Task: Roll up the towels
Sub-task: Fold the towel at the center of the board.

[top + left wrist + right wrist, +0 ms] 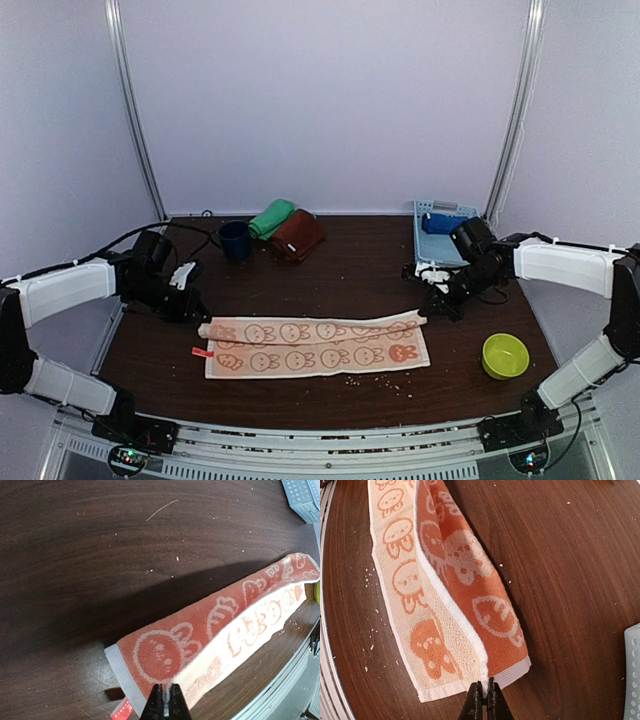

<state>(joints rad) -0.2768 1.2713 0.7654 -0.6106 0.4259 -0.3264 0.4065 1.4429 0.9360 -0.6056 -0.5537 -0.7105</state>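
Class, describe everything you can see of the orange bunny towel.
The towel is soft, looped cloth: one face pale with orange bunnies, the other orange with pale bunnies, with a white hem at each short end and a red tag at its left end. It lies lengthwise across the near middle of the table. Its far long edge is lifted and turned over, showing the orange face, pinched at one end by the shut left tool and at the other by the shut right tool.

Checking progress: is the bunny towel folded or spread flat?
Half folded: the bunny towel has its far edge lifted over, pinched at both ends.
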